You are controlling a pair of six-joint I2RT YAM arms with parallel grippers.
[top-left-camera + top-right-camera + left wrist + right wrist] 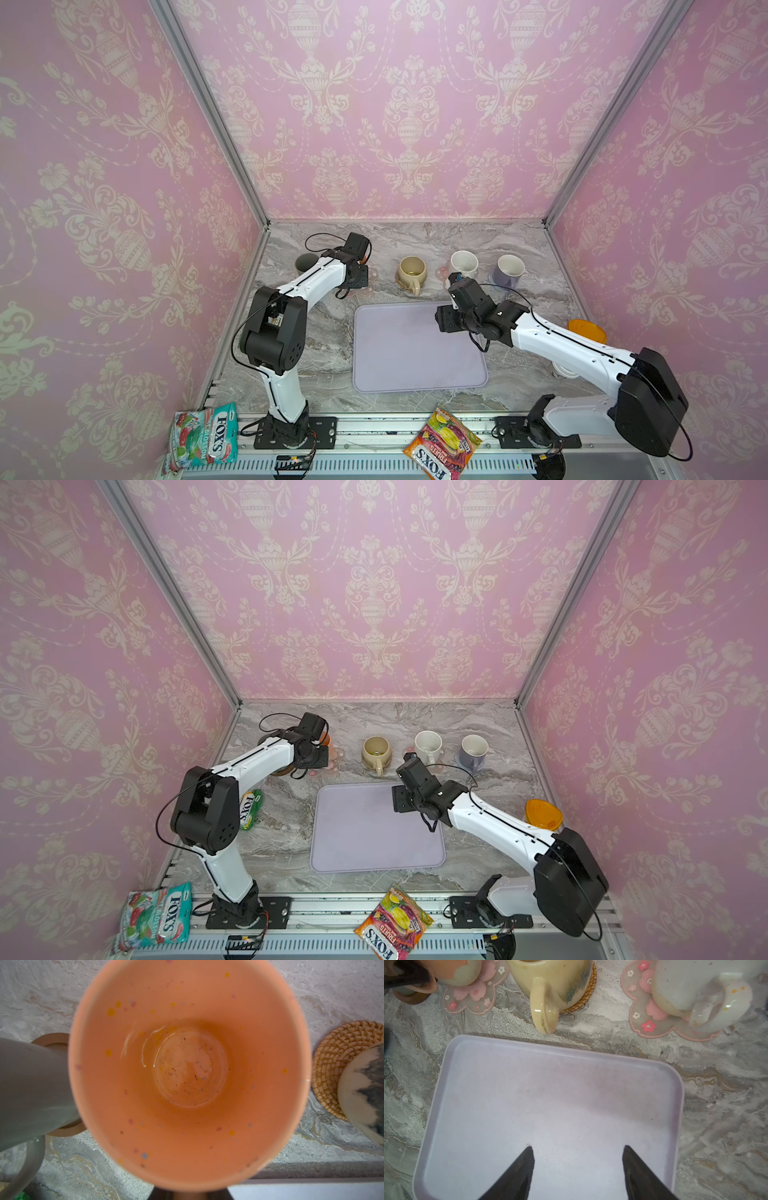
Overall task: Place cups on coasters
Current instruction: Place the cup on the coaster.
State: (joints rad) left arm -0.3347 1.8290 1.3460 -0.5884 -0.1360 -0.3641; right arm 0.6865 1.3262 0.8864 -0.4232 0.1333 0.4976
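My left gripper [411,979] grips the peach mug [187,1064] by its handle over a pink-flower coaster [473,995]; my right gripper [577,1147] hangs open, empty, above the lavender tray [550,1095].

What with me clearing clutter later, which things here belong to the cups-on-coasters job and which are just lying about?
Job: peach-orange mug, dark grey-green mug, beige mug, speckled white mug, lavender mug; brown disc coaster, rattan coaster, two pink-flower coasters, bluish coaster under the lavender mug.
Lying about: lavender tray, orange-lidded container, three Fox's candy bags.
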